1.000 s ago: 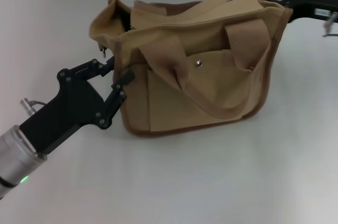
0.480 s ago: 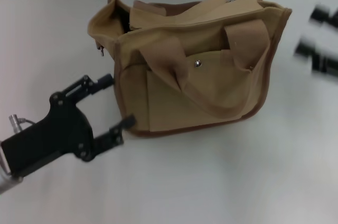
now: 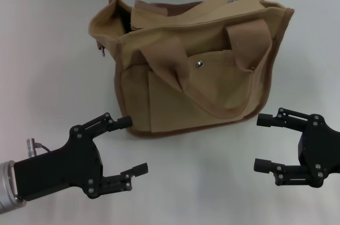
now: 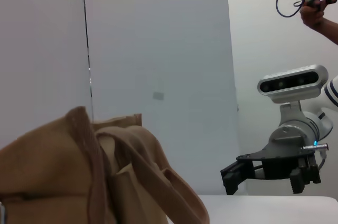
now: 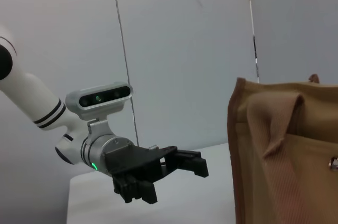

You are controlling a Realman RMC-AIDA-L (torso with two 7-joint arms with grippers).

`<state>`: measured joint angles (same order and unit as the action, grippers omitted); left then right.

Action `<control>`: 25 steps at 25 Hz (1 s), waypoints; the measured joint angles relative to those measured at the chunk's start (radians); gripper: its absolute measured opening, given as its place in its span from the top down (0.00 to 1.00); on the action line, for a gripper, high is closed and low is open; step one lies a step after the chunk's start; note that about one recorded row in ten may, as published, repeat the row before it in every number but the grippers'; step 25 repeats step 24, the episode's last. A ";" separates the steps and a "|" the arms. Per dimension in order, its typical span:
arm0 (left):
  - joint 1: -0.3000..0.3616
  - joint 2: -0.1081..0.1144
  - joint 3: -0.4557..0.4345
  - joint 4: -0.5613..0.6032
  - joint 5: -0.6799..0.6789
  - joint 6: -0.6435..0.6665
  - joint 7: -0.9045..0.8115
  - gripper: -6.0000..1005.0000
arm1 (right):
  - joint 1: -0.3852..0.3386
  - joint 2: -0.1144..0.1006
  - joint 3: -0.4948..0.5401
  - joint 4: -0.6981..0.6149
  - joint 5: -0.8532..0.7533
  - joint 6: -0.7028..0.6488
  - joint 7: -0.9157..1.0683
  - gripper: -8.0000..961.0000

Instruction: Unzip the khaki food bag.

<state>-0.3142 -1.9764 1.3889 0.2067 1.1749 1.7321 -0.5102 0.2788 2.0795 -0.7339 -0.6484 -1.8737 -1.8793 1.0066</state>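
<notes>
White table [image 3: 48,39] bears boxy khaki food bag [image 3: 212,87], top gaping.

The khaki food bag [image 3: 194,60] stands toward the far edge of the white table [image 3: 48,50], the one obstacle on it, with bare surface open to either side and along the near edge. The left gripper [image 3: 128,146] and right gripper [image 3: 261,143], fingers spread, flank that near strip, each just clear of the bag's lower front corners with open tabletop between them.
</notes>
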 joint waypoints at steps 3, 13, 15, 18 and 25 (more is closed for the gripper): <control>0.006 -0.002 0.002 0.006 0.001 -0.001 0.001 0.16 | -0.004 0.000 0.002 0.003 0.002 0.000 -0.016 0.12; 0.025 -0.011 -0.006 0.008 0.002 -0.014 0.002 0.16 | -0.006 -0.001 0.012 0.042 0.005 0.000 -0.077 0.12; 0.033 -0.013 -0.007 0.008 0.003 -0.015 0.010 0.16 | 0.001 0.000 0.024 0.053 0.005 0.001 -0.077 0.12; 0.044 -0.015 -0.008 0.010 0.003 -0.015 0.016 0.16 | 0.004 0.000 0.034 0.059 0.005 0.002 -0.078 0.12; 0.067 -0.020 -0.034 0.007 -0.007 -0.009 0.072 0.16 | 0.010 0.001 0.069 0.075 0.005 0.004 -0.081 0.12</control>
